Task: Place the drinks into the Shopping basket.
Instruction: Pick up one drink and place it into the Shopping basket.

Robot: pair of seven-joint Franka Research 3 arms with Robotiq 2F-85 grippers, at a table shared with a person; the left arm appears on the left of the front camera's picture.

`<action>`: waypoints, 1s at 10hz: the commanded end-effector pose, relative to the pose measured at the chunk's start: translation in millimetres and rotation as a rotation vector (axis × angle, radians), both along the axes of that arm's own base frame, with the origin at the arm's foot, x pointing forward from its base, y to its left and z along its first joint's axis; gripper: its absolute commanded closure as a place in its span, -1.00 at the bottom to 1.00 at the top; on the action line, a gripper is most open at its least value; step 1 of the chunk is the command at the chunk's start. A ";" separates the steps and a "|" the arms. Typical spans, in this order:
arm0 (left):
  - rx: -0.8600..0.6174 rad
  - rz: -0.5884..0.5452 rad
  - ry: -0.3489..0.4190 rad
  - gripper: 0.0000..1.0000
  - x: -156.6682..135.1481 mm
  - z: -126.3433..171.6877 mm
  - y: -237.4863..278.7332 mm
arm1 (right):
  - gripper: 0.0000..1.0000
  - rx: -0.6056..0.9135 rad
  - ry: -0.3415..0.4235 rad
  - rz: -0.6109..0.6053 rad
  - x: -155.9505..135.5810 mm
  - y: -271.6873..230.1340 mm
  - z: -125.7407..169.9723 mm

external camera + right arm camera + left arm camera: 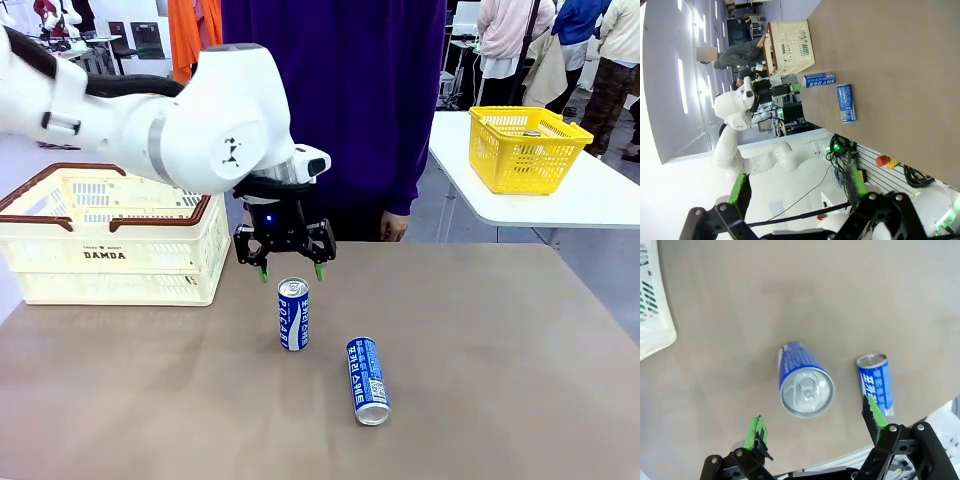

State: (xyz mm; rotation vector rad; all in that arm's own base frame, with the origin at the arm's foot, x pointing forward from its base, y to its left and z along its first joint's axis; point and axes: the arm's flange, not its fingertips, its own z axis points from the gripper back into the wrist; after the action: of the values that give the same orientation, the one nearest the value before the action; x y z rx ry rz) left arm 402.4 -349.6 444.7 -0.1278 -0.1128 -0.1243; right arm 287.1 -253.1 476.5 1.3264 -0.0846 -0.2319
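One blue drink can [293,315] stands upright in the middle of the brown table, and my left gripper [292,268] hangs open just above its silver top. Looking down from the left wrist, I see that can [806,392] between and below my open left gripper [812,415] fingers, which are not touching it. A second blue can [367,380] lies on its side nearer the front, also seen as the lying can [875,382]. The cream Shopping basket [110,235] sits at the table's left. My right gripper [797,187] is open and empty, far from both cans [819,80].
A person in a purple top [335,100] stands at the far edge, one hand [393,226] hanging by the table. A yellow basket [528,148] sits on a separate white table at the back right. The basket's corner [652,315] lies left of the upright can.
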 end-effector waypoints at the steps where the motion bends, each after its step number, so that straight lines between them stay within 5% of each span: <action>1: 0.051 0.060 0.032 -1.00 8.7 -5.6 -14.0 | -1.00 -0.007 0.022 0.007 -2.5 0.1 3.8; 10: 0.167 0.074 0.162 -1.00 24.0 -58.3 -29.2 | -1.00 -0.007 0.022 0.007 -2.5 0.1 3.8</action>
State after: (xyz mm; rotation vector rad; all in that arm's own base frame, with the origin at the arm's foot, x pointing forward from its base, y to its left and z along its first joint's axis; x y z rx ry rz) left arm 424.0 -375.3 382.0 -0.0079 0.0593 -0.0794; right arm 287.0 -253.2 476.4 1.3265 -0.0847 -0.2323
